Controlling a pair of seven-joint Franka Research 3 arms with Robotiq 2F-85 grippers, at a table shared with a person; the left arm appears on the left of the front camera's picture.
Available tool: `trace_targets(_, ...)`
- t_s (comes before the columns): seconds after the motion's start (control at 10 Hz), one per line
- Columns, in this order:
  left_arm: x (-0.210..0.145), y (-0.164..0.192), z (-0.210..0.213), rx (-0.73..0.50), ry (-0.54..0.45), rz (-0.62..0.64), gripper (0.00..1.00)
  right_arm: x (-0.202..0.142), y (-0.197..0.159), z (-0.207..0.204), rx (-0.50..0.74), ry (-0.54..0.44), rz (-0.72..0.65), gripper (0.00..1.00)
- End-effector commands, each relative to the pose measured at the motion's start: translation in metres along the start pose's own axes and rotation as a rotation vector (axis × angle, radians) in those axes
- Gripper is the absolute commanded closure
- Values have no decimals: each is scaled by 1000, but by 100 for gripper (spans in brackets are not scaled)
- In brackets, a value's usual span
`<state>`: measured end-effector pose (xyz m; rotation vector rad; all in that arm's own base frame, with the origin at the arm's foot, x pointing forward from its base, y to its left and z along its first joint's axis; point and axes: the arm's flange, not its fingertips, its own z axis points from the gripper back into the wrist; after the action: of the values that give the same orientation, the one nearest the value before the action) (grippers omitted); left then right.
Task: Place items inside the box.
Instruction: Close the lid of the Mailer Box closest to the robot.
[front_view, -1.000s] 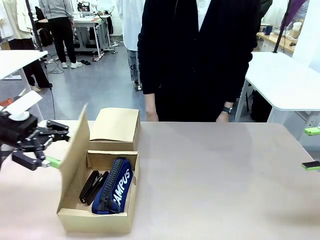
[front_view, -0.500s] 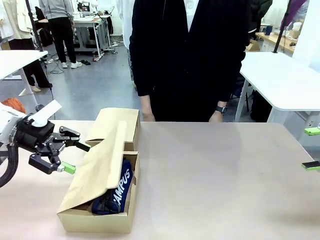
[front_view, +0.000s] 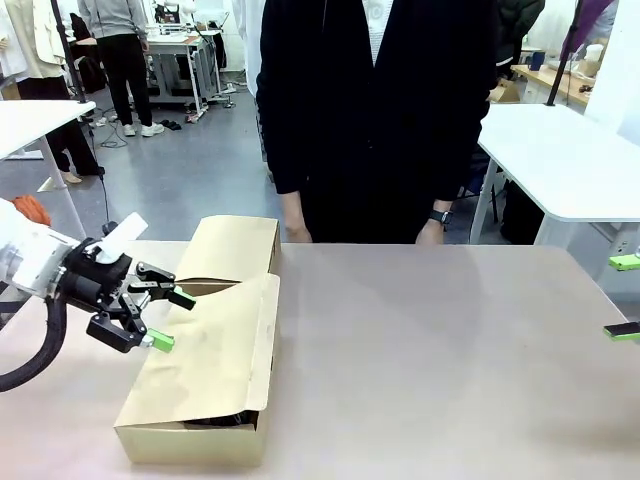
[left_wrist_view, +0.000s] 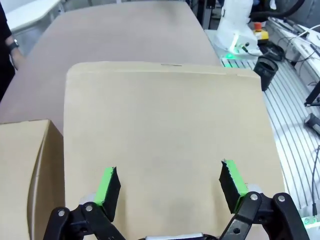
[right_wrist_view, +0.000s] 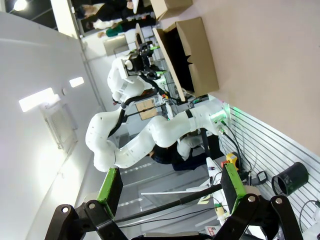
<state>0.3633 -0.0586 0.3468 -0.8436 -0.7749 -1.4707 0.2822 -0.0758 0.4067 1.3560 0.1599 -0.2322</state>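
Observation:
The cardboard box (front_view: 190, 440) sits at the table's front left. Its big side flap (front_view: 215, 345) lies tilted down over the opening and hides the items. Just a dark sliver (front_view: 215, 420) shows under the flap's front edge. My left gripper (front_view: 168, 320) is open, its green pads right at the flap's left part. In the left wrist view the flap (left_wrist_view: 165, 135) spreads out just beyond the open left gripper (left_wrist_view: 170, 185). My right gripper (front_view: 625, 297) stands open at the far right edge, holding nothing. In the right wrist view the open right gripper (right_wrist_view: 171, 184) looks at the distant box (right_wrist_view: 192, 50).
A second, closed box stands behind the box. A person in dark clothes stands at the far side, hands (front_view: 295, 232) hanging at the table's edge. The bare tabletop (front_view: 440, 360) stretches to the right of the box.
The left gripper moved right and pushed the upright side flap down over the box. The navy pencil case and the black staplers are now covered.

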Motion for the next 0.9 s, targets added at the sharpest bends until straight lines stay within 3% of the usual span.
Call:
trace_targets(0.0, -22, -119, -47, 18, 29, 37, 0, -1, 6, 1, 18, -4, -16, 0)
trace_targets(0.5, -33, -124, -52, -7, 105, -3, 0, -1, 6, 1, 18, -4, -16, 0)
trace_targets(0.8, -15, -110, -18, -35, 55, -2, 0, -1, 6, 1, 18, -4, -16, 0)
